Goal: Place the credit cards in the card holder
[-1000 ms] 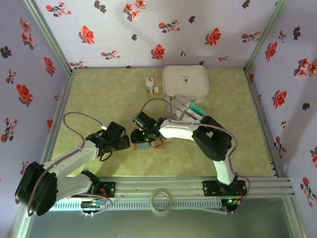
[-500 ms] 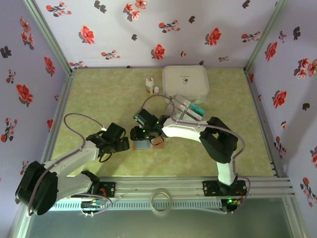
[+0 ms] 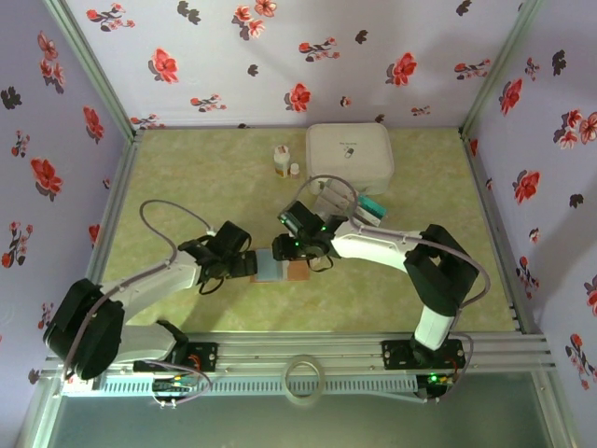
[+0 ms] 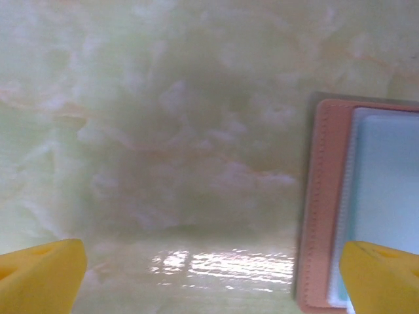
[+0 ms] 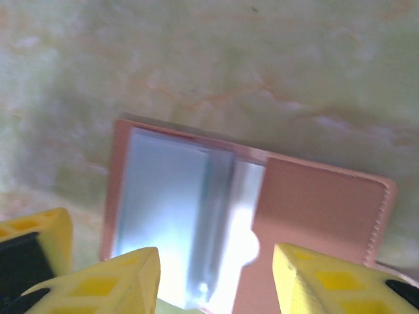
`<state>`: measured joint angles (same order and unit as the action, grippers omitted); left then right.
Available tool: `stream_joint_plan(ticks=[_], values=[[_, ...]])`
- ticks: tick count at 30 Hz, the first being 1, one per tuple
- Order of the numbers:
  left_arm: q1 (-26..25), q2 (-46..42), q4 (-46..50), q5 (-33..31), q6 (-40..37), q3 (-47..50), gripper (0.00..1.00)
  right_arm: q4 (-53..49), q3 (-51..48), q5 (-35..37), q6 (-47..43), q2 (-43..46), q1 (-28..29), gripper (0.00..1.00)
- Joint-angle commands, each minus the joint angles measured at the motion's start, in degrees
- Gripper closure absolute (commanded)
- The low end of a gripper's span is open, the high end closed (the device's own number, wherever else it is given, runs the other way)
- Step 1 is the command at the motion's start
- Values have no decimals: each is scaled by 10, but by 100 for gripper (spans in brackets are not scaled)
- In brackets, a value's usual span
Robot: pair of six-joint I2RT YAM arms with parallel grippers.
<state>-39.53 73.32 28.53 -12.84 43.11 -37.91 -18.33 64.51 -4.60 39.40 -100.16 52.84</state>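
Observation:
The card holder [image 3: 297, 271] lies open on the table, its pale blue inner face to the left and its brown flap to the right. My right gripper [image 3: 285, 248] hovers just behind it, open, with nothing between its fingers. In the right wrist view the card holder [image 5: 321, 216] spreads below my right gripper [image 5: 216, 281]. My left gripper [image 3: 246, 266] sits at the holder's left edge, wide open and holding nothing. The left wrist view has the card holder [image 4: 325, 196] at the right, by the right finger of my left gripper [image 4: 213, 281]. Some small boxes [image 3: 347, 200] lie in a loose pile in front of the white box, one teal.
A large white rounded-square box [image 3: 349, 155] stands at the back centre. Two small white bottles [image 3: 281, 161] stand to its left. Flowered walls close in the table [image 3: 187, 187] on three sides, and a metal rail [image 3: 373, 347] runs along the near edge.
My left gripper has slid right up to the card holder's left edge. My right arm has shifted right and back, uncovering the holder, which now lies open.

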Motion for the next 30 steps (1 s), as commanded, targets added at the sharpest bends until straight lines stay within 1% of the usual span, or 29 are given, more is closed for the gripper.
stream_joint_plan(ticks=[1, 8, 14, 22, 26, 30], values=[[-15, 25, -8, -5, -10, -29, 0, -12, -18, 21, -12, 26, -6, 52], [-45, 83, -3, -31, -14, -60, 0, -4, -36, 21, -15, 18, -10, 52], [-55, 109, 7, -56, -13, -56, 0, -1, -44, 21, -15, 21, -13, 52], [-55, 106, 8, -66, -3, -32, 0, -11, -44, 25, -19, 32, -18, 52], [-55, 97, 8, -66, -2, -31, 0, -44, -28, 39, -38, 57, -27, 52], [-55, 89, 11, -66, -4, -38, 0, -90, -6, 65, -73, 93, -51, 52]])
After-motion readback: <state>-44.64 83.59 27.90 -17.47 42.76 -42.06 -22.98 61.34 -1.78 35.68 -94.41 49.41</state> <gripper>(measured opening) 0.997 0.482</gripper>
